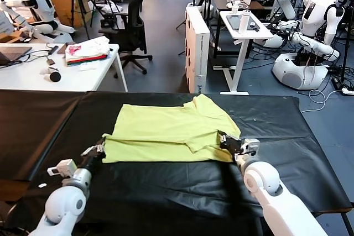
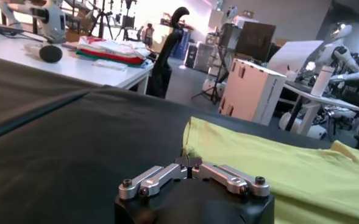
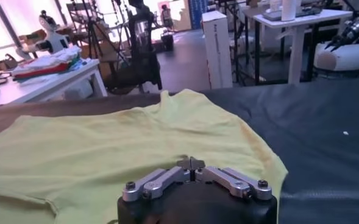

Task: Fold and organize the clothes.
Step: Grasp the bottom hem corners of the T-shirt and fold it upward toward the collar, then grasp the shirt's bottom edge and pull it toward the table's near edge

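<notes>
Lying between both tools, the T-shirt (image 1: 171,131) meets their tips at its near corners.

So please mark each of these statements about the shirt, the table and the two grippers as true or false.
1. The T-shirt lies on a black table cover. True.
2. The shirt is red. False: it is light yellow-green.
3. The left gripper is at the shirt's near left corner. True.
4. The right gripper hangs high above the shirt. False: it is low, at the shirt's near right edge.
5. The folded stack of clothes sits on the white desk behind. True.
</notes>
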Robot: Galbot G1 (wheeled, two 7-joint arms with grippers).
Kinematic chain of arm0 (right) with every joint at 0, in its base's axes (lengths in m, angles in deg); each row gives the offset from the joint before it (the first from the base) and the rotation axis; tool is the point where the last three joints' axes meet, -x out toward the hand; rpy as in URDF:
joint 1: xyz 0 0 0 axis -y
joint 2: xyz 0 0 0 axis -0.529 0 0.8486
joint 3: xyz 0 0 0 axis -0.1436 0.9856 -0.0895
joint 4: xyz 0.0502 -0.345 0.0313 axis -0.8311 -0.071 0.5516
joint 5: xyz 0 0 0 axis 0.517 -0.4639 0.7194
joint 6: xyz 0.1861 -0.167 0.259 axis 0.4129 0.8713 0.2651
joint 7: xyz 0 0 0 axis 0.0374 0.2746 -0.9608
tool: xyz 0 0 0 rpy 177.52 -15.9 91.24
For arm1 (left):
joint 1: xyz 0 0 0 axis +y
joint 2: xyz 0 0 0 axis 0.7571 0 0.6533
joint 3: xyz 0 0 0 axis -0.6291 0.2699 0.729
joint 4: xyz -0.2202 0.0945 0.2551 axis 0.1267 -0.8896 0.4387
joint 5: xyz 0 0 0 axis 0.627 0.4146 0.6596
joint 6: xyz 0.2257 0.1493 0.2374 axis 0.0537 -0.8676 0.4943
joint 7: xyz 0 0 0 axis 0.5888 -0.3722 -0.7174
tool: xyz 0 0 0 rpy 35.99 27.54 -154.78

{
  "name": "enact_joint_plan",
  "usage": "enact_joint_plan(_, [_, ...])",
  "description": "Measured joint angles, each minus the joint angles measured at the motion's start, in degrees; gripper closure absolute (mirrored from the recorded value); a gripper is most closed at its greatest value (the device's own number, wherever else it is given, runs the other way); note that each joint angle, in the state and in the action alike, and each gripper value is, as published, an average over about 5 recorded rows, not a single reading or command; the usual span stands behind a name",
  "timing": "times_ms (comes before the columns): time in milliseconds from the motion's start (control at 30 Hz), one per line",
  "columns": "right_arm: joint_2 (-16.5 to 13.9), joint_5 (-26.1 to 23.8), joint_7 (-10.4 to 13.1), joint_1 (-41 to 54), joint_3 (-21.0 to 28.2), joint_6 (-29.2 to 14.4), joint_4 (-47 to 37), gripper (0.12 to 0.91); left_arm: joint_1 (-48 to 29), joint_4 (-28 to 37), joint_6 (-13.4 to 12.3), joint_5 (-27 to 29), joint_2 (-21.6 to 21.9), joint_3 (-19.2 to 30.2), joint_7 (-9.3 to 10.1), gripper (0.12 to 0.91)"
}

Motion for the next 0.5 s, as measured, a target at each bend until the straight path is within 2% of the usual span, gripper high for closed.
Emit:
enact_joint_plan(67, [-1.3, -0.9, -0.4, -2.2, -1.1, 0.4, 2.1, 0.160, 0.4, -0.4, 0.1, 0.0, 0.0, -0.1, 0.01, 0.627])
enact_joint_plan(133, [-2.8, -1.9, -0.7, -4.7, -2.5, 0.7, 4.4, 0.129, 1.0, -1.0, 0.4, 0.1, 0.1, -0.3, 0.01, 0.494])
enact_joint_plan(200, [-4.3, -2.5, -0.9, -7.3, -3.9, 0.8, 6.6, 0.122, 1.8, -1.6, 0.7, 0.3, 0.2, -0.6, 0.00, 0.361])
enact_joint_plan(300, [-6.4, -2.7, -1.3, -11.3, -6.1, 1.0, 9.2, 0.119, 3.2, -2.7, 1.2, 0.5, 0.4, -1.1, 0.10, 0.203])
enact_joint_plan(400, [-8.0, -2.7, -2.0, -14.5, -7.6, 0.9, 10.5, 0.118, 5.1, -4.5, 1.6, 0.2, 0.2, -1.5, 0.24, 0.135])
enact_joint_plan(500, [-9.1, -2.7, -3.0, -16.8, -8.7, 0.6, 11.1, 0.118, 7.5, -7.2, 2.0, 0.8, -0.4, -1.5, 0.16, 0.126])
